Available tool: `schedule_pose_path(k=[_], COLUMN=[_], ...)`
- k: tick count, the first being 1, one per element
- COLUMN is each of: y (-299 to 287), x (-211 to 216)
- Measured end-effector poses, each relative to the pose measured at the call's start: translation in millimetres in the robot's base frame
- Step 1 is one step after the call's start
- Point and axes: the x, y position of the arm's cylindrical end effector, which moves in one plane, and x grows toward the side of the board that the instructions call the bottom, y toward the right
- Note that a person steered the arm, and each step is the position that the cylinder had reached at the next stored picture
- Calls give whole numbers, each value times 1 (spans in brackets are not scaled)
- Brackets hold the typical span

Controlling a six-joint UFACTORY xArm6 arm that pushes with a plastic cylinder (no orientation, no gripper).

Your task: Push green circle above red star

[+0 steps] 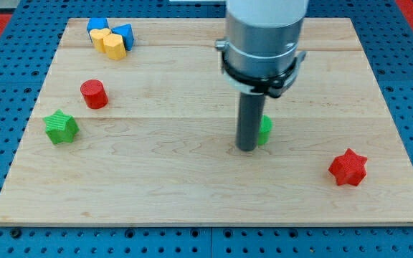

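The green circle (265, 130) lies near the board's middle, mostly hidden behind my rod; only its right edge shows. My tip (247, 148) rests on the board just left of and slightly below the green circle, touching or nearly touching it. The red star (348, 168) lies at the lower right, well to the right of and below the green circle.
A red cylinder (93, 94) and a green star (62, 127) sit at the left. A cluster of blue blocks (122, 34) and yellow blocks (112, 44) sits at the top left. The wooden board (192, 179) ends on all sides over a blue pegboard.
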Motion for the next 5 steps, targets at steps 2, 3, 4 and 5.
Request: schedule_pose_path(k=[2, 3, 4, 5], y=[31, -38, -59, -17], x=[-9, -9, -27, -41])
